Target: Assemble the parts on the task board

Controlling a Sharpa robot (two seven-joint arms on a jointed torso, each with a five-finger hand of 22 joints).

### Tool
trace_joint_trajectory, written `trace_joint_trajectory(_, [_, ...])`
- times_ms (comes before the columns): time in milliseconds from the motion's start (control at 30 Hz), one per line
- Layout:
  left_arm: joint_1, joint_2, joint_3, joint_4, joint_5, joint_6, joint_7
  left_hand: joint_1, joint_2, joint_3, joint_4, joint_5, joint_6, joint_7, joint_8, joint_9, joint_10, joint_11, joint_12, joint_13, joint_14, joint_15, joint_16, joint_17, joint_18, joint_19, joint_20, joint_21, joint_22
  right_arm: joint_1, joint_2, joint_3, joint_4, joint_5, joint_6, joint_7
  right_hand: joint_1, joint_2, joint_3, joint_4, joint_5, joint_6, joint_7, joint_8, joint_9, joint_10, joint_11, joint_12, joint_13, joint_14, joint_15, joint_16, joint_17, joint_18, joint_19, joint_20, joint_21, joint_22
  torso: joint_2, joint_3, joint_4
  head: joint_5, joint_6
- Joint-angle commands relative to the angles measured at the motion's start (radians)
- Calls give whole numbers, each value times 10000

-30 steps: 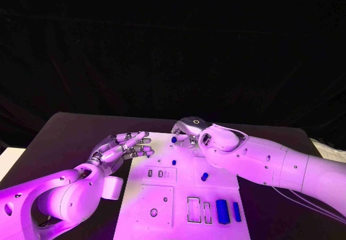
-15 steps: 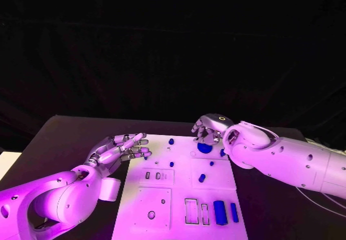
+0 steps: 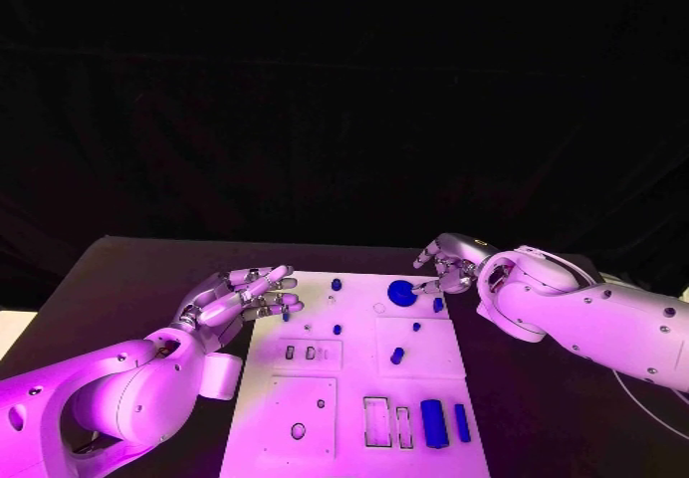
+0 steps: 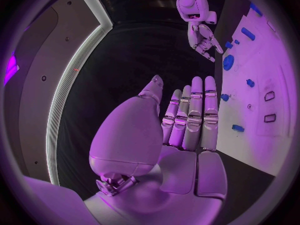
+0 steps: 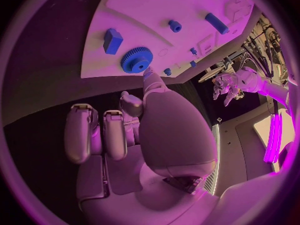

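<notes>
Task board (image 3: 351,398): we log it lying flat mid-table, small blue parts scattered over it.

Blue gear (image 3: 402,292): we place it flat near the board's far right corner.

Right hand (image 3: 448,264): we see its fingers curled inward beside the gear, one fingertip (image 5: 149,74) at the gear's rim; whether it touches, we cannot tell.

Left hand (image 3: 237,295): we note straight, nearly closed-up fingers hovering at the board's left edge, holding nothing.

A black table (image 3: 129,269) under the board, a dark curtain (image 3: 344,119) behind.
</notes>
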Motion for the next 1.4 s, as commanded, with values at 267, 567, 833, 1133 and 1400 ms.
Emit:
trace_joint_trajectory(267, [16, 53, 6, -59, 12, 206, 74, 6, 60, -12, -49, -43, -36, 64, -45, -15, -55, -4, -39, -10, 38, 28, -33, 14, 109, 89, 7, -62, -15, -110, 241, 0, -166, 207, 474, -265, 201, 254, 56, -46, 293, 17, 31, 251, 23, 724, 75, 2551, 2668, 865, 132, 379, 1679, -181, 133, 62, 272, 446, 3, -9, 0, -26, -40])
trace_joint_trajectory(567, [16, 67, 6, -85, 12, 196, 85, 14, 74, -6, -59, -40, -31, 60, -42, -13, -49, -7, -40, -8, 46, 27, -37, 21, 110, 95, 7, -66, -18, -173, 473, -2, -266, 45, 497, -198, 312, 454, 88, -219, 377, 164, 29, 358, 20, 1216, 77, 3607, 3712, 917, 148, 500, 1964, -240, 243, 77, 450, 772, -5, -14, 18, -24, -81])
trace_joint_trajectory(833, [16, 68, 6, -88, 12, 196, 86, 14, 74, -6, -59, -40, -31, 60, -42, -13, -49, -7, -40, -8, 46, 27, -37, 21, 110, 95, 7, -66, -18, -197, 620, -3, -380, -122, 566, -180, 374, 567, 127, -324, 386, 256, 24, 390, 22, 1302, 75, 3781, 3887, 929, 147, 527, 2029, -257, 276, 79, 504, 870, 1, -15, 15, -16, -102])
trace_joint_trajectory(1133, [16, 69, 6, -89, 12, 201, 81, 16, 78, -5, -62, -40, -28, 59, -41, -12, -46, -8, -40, -7, 48, 26, -39, 24, 111, 97, 7, -67, -18, -255, 711, -5, -388, -338, 716, -167, 409, 629, 145, -412, 368, 356, 14, 424, 29, 1377, 71, 3922, 4025, 943, 141, 557, 2101, -273, 305, 77, 549, 957, -3, -15, 19, -1, -141])
trace_joint_trajectory(1400, [16, 62, 6, -89, 12, 210, 71, 24, 92, -1, -75, -40, -19, 55, -38, -9, -36, -12, -41, -4, 57, 23, -45, 33, 113, 105, 6, -71, -21, -271, 706, -5, -405, -662, 840, -227, 511, 716, 211, -577, 364, 530, -11, 479, 41, 1469, 51, 4087, 4186, 957, 123, 586, 2173, -293, 342, 64, 606, 1065, 1, -13, 13, -3, -167])
